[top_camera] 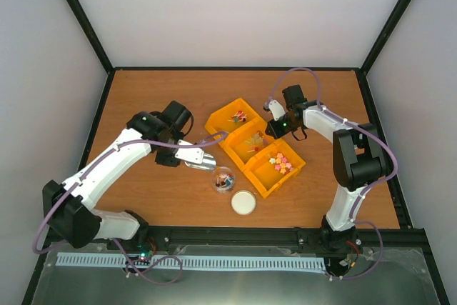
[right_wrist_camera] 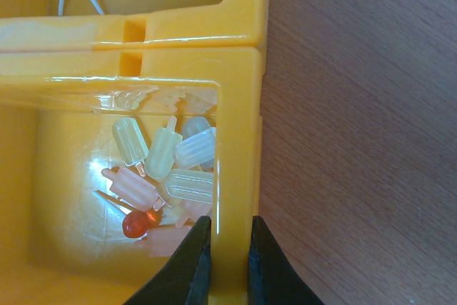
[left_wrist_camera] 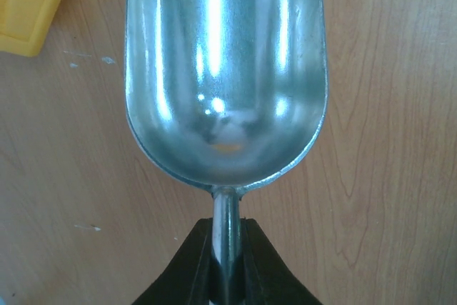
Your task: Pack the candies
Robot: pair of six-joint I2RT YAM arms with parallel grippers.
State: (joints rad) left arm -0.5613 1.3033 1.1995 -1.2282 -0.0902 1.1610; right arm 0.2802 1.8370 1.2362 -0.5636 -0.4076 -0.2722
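Note:
Three yellow bins (top_camera: 265, 181) stand in a diagonal row and hold the candies (top_camera: 280, 163). A small clear cup (top_camera: 223, 180) in front of them holds a few candies. My left gripper (top_camera: 184, 153) is shut on the handle of a metal scoop (top_camera: 202, 163), just left of the cup. In the left wrist view the scoop (left_wrist_camera: 225, 69) is empty, its handle clamped between my fingers (left_wrist_camera: 227, 255). My right gripper (top_camera: 278, 129) is shut on the right wall of the middle bin. In the right wrist view it (right_wrist_camera: 230, 262) pinches the yellow wall (right_wrist_camera: 235, 162) beside pale popsicle-shaped candies (right_wrist_camera: 171, 169).
A white round lid (top_camera: 243, 202) lies on the wooden table in front of the cup. A corner of the far bin (left_wrist_camera: 28, 5) shows beside the scoop. Black frame posts edge the table, with grey walls beyond.

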